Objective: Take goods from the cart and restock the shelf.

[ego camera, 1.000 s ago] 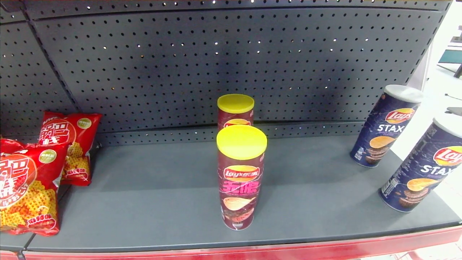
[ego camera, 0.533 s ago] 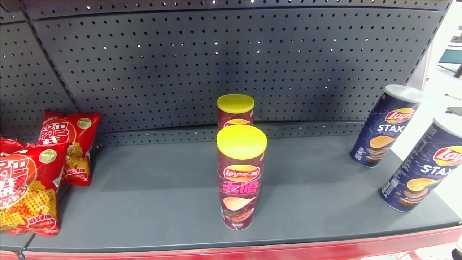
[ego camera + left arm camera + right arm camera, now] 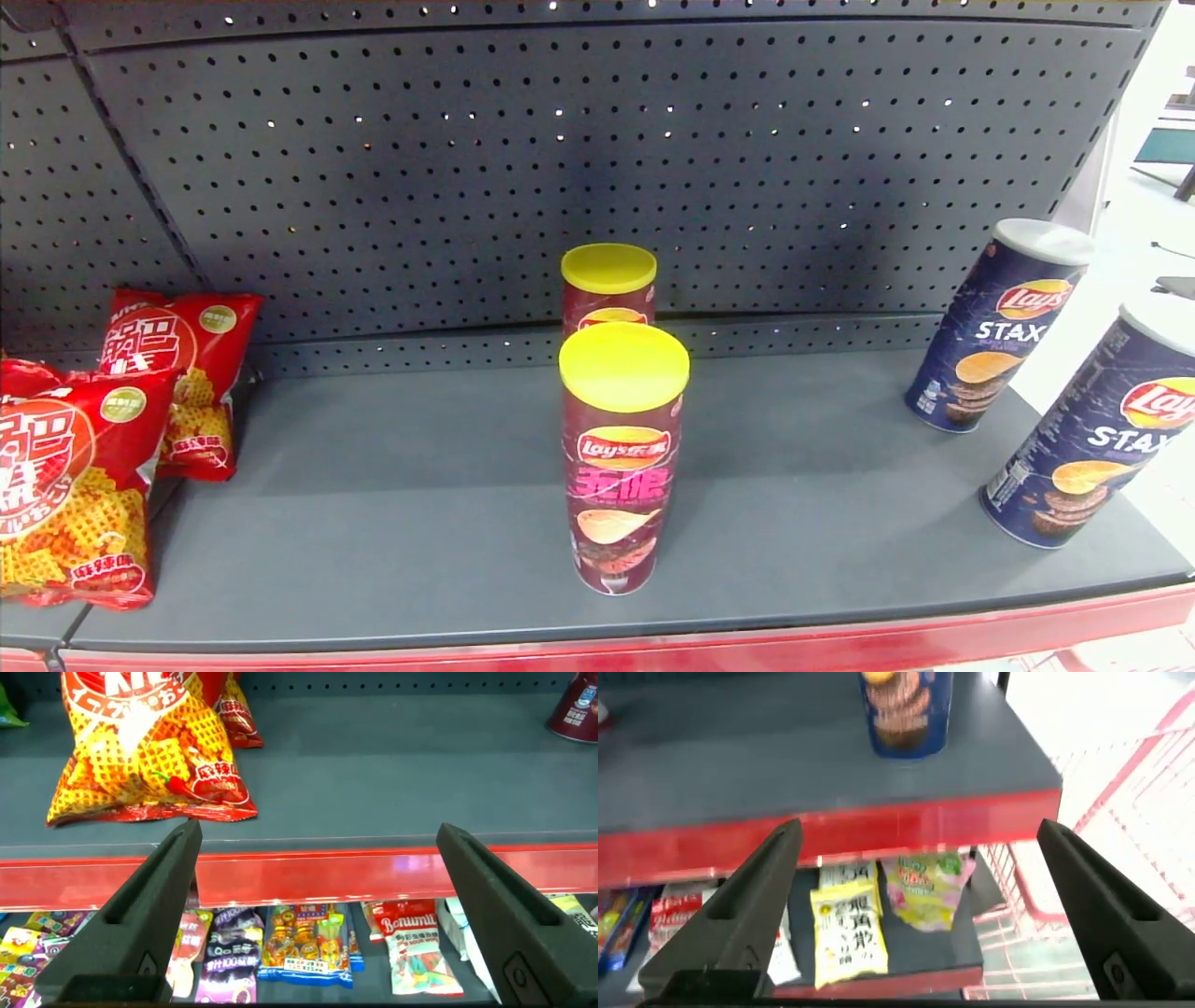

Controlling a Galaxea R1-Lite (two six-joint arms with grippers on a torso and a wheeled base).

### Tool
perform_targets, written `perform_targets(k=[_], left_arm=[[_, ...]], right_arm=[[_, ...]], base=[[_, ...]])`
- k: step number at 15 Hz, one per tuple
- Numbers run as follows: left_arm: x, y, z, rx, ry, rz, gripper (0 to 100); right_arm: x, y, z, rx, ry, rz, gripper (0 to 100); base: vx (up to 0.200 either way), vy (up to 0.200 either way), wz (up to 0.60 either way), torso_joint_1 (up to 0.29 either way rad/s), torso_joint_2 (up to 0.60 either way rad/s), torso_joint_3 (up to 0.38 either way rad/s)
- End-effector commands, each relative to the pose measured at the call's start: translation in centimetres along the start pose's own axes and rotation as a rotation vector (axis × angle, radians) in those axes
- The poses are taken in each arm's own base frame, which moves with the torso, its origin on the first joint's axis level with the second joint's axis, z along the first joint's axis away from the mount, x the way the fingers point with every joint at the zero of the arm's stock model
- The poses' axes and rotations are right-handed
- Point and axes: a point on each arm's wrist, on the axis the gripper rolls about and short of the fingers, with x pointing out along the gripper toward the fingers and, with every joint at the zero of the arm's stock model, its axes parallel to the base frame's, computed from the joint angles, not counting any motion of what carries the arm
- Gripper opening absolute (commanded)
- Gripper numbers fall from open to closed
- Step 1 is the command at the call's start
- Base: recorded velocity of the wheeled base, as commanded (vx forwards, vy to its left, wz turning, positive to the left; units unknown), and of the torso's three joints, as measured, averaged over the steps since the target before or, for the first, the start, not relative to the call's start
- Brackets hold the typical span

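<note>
Two maroon chip cans with yellow lids stand mid-shelf, one (image 3: 621,457) in front of the other (image 3: 609,285). Two dark blue cans stand at the right, the nearer one (image 3: 1088,439) by the shelf's end and another (image 3: 999,327) behind it. The grey shelf (image 3: 420,504) has a red front edge. My left gripper (image 3: 320,829) is open and empty, below and in front of that edge near a red snack bag (image 3: 149,747). Open and empty too, my right gripper (image 3: 920,826) hangs before the shelf edge under a blue can (image 3: 906,709). A red wire cart (image 3: 1132,763) stands off the shelf's right end.
Red snack bags (image 3: 75,476) lie at the shelf's left end. A perforated back panel (image 3: 560,159) closes the rear. The lower shelf holds candy packs (image 3: 299,947) and snack packets (image 3: 850,924). Bare shelf lies on both sides of the maroon cans.
Nothing on the shelf has moved. A small dark shape at the head view's bottom right corner half a second ago is gone.
</note>
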Motion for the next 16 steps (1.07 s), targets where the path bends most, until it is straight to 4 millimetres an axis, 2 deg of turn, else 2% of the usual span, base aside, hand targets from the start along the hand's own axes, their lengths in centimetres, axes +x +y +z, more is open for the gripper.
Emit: perform_targets(k=[1, 16], left_arm=[[0.02, 0.0, -0.03, 0.0, 0.002, 0.002, 100], [0.01, 0.0, -0.01, 0.0, 0.002, 0.002, 100]], right_arm=[[-0.31, -0.03, -0.06, 0.004, -0.051, 0.005, 100], [-0.31, -0.03, -0.14, -0.021, -0.043, 0.006, 100]], base=[[0.0, 0.0, 0.0, 0.0, 0.0, 0.0], [0.0, 0.0, 0.0, 0.0, 0.0, 0.0]])
